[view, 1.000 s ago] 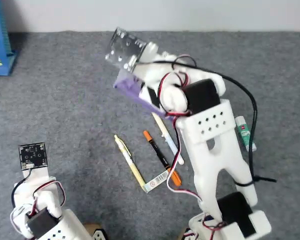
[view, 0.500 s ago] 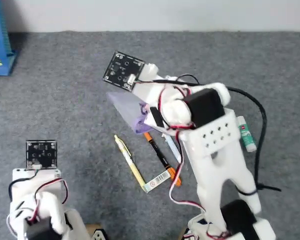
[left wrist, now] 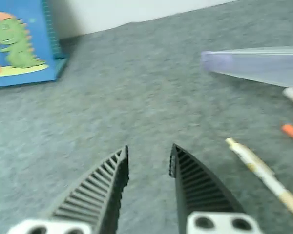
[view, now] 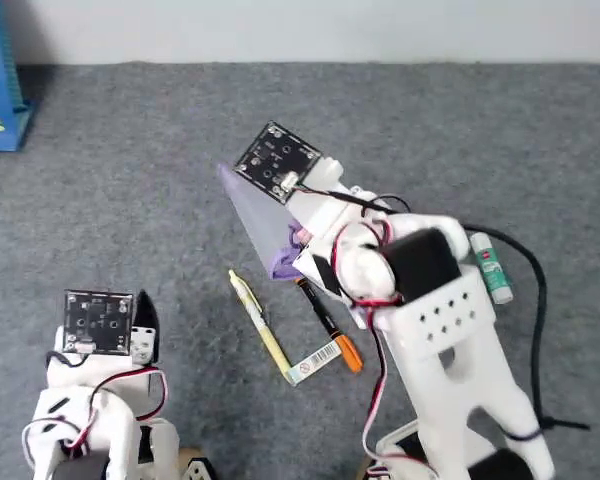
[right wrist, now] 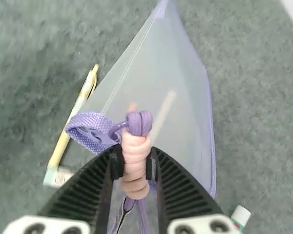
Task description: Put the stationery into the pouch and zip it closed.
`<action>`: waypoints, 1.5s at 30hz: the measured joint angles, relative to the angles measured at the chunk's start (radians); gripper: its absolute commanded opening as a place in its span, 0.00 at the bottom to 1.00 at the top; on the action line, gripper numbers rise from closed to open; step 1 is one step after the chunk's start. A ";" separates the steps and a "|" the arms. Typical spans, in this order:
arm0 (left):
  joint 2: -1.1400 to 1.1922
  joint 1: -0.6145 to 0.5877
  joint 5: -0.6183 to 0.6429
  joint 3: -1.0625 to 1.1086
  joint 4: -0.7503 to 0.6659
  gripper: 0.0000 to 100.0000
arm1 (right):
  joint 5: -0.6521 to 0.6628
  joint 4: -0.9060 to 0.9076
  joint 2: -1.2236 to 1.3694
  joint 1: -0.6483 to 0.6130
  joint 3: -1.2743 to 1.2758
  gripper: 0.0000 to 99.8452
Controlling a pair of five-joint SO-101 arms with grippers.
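High view: pouch (view: 258,215) is pointing far-left, long axis running diagonally back to my right end effector (right wrist: 134,155), which is clamping its zipper cord (right wrist: 135,163). Right arm is leaning out over the pens (view: 263,335); left end effector (left wrist: 147,158) is hovering released near-left over the table (left wrist: 136,97).

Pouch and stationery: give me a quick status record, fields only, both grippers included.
pouch: translucent purple, held up tilted by its pull cord
right gripper: shut on the pull cord
left gripper: open, empty, over the carpet
yellow pen: on the carpet, outside the pouch
orange-capped pen: on the carpet beside the yellow pen
glue stick: on the carpet, apart from the pens
packed: none of these three
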 measured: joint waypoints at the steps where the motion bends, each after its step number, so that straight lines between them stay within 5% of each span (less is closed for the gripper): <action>1: 0.000 0.017 0.028 0.000 0.000 0.14 | -0.012 -0.023 -0.028 0.000 0.026 0.01; 10: 0.000 0.186 0.252 -0.051 -0.018 0.22 | -0.083 -0.127 -0.230 -0.091 0.176 0.01; 22: 0.000 0.420 0.333 -0.051 -0.147 0.22 | -0.083 -0.138 -0.244 -0.091 0.219 0.01; 36: 0.583 0.512 0.339 -0.292 -0.204 0.22 | -0.083 -0.138 -0.244 -0.091 0.219 0.01; 45: 0.641 0.577 0.339 -0.296 -0.270 0.22 | -0.083 -0.138 -0.245 -0.089 0.219 0.01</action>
